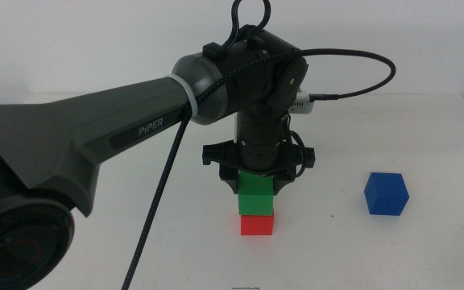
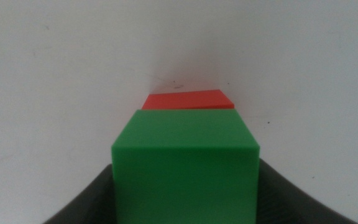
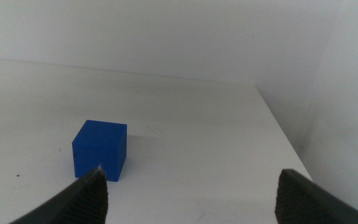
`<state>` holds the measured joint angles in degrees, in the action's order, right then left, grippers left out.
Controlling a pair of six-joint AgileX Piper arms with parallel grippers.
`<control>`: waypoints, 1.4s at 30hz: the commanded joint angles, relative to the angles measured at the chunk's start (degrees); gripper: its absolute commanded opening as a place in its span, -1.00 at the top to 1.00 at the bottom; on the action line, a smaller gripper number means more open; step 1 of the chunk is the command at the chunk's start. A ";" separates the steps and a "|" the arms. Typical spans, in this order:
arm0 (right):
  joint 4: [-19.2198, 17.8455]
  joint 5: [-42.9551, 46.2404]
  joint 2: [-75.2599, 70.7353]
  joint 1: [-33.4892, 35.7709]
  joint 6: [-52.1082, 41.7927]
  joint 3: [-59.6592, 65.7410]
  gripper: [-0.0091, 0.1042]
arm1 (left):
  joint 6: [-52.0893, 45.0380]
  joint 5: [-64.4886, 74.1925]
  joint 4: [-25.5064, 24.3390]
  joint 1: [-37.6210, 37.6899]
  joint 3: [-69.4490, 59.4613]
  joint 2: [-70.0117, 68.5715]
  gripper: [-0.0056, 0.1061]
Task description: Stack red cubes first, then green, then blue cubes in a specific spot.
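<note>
White tabletop [image 1: 95, 250] fills my view, with a pale wall behind it. From the left side my left arm reaches in to the middle of the table, and my left gripper [image 1: 256, 179] points straight down with its jaws clamped on the green cube [image 1: 257, 195]. That cube sits directly on top of the red cube [image 1: 258, 225], which rests on the table at the stacking spot; from the left wrist camera the green cube [image 2: 185, 165] covers most of the red cube [image 2: 188, 99], leaving one strip showing beyond it. I judge the green cube is placed and ready for release. Farther right, well apart from the stack, the blue cube [image 1: 386, 194] sits alone on the table. My right gripper [image 3: 191, 186] waits with jaws wide apart, and the blue cube [image 3: 99, 149] lies just ahead of it, beside one jaw, so the right arm is nearer.
</note>
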<state>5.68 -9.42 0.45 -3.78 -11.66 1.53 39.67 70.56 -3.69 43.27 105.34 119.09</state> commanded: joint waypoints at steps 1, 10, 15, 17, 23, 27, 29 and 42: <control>-0.49 4.48 0.83 -0.41 -0.62 -0.56 -0.48 | 1.13 2.02 -0.54 0.17 1.83 -3.40 0.67; -0.49 4.48 0.83 -0.41 -0.62 -0.56 -0.48 | 0.69 2.14 1.37 0.17 1.83 -2.56 0.67; -0.49 4.48 0.83 -0.41 -0.62 -0.56 -0.48 | 0.13 2.30 2.43 0.17 1.83 -2.13 0.66; -0.49 4.48 0.83 -0.41 -0.62 -0.56 -0.48 | 0.13 2.30 2.37 0.17 1.83 -2.13 0.60; -0.49 4.48 0.83 -0.41 -0.62 -0.56 -0.48 | -0.31 1.58 0.79 0.12 1.83 -2.13 -0.51; -0.49 4.48 0.83 -0.41 -0.62 -0.56 -0.48 | -1.13 1.76 0.68 0.05 1.90 -2.72 -0.78; -0.49 4.48 0.83 -0.41 -0.62 -0.56 -0.48 | -1.13 1.76 0.63 0.05 2.03 -3.48 -0.78; -0.49 4.48 0.83 -0.41 -0.62 -0.56 -0.48 | -1.94 4.75 -2.58 0.05 5.66 -17.37 -0.77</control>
<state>5.68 -9.42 0.45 -3.78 -11.66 1.53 37.97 70.99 -4.51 43.16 108.40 107.82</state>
